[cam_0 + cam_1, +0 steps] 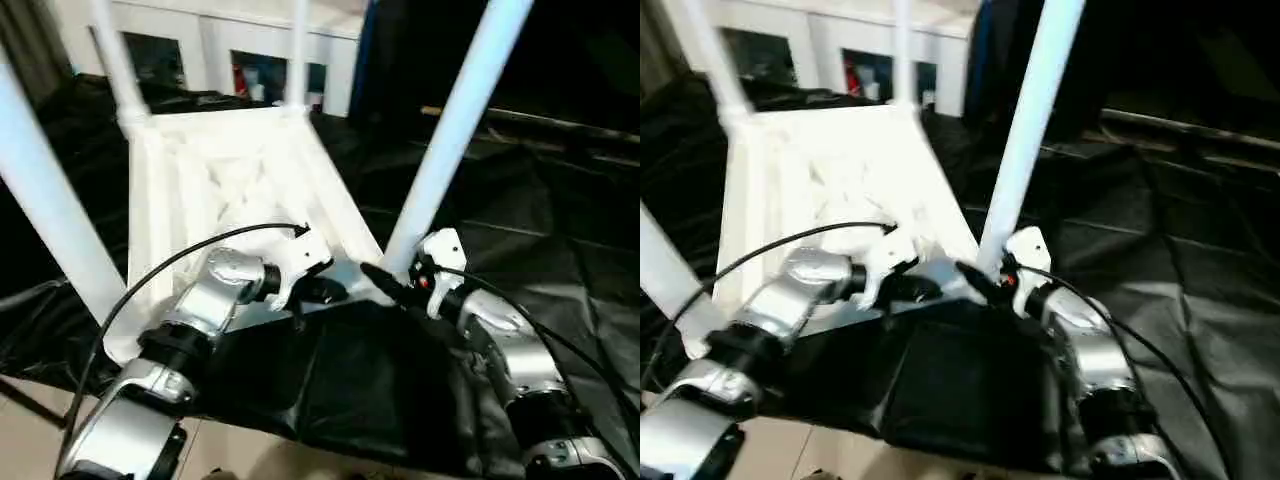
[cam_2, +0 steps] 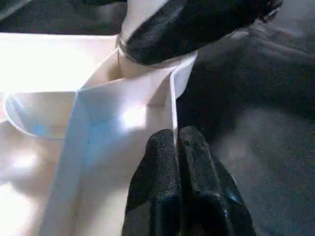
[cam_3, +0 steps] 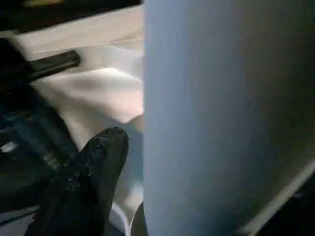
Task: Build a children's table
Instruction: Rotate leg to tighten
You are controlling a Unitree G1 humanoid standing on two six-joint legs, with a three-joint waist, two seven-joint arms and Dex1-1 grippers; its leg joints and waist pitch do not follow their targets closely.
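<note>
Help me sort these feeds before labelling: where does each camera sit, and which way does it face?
Left eye: on the head, looking down at the upturned table top, four legs up; both silver forearms show.
Right eye: same scene, slightly shifted.
Left wrist: along the shut left pincer, at the top's rim.
Right wrist: one finger of the right pincer beside the near right leg.
Shared: that leg and its corner socket appear in the head and wrist views.

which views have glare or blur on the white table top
Left eye view: the table top is washed out, ribs barely readable. Left wrist view: bright glare along its rim. Right wrist view: the near leg is a soft, featureless blur.
</note>
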